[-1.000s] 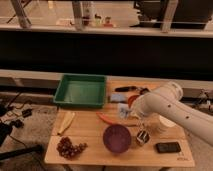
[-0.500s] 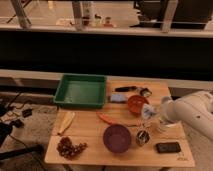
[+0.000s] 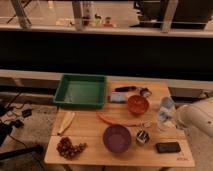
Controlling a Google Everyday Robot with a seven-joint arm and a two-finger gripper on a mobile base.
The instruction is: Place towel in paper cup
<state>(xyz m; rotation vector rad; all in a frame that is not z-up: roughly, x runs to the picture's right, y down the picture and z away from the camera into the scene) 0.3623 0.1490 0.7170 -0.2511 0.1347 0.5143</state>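
Observation:
The paper cup point(image 3: 163, 121) stands upright near the table's right edge, right of the orange bowl point(image 3: 137, 104). The pale blue-grey towel point(image 3: 167, 104) hangs rumpled from my gripper at the cup's mouth. My white arm point(image 3: 199, 121) is at the right edge of the camera view, just right of the cup. The gripper is at that arm's end beside the cup, shut and holding the towel. It is right against the towel.
On the wooden table point(image 3: 90, 130) are a green tray point(image 3: 80, 91), a purple bowl point(image 3: 117, 137), a small metal cup point(image 3: 143, 136), a flat black item point(image 3: 167, 147), grapes point(image 3: 69, 147), a banana point(image 3: 65, 122), a flat blue pad point(image 3: 118, 98) and an orange-red stick point(image 3: 112, 120).
The arm has drawn back from over the table's middle to the right edge. This uncovers the orange bowl and the cup, with the towel still in my gripper.

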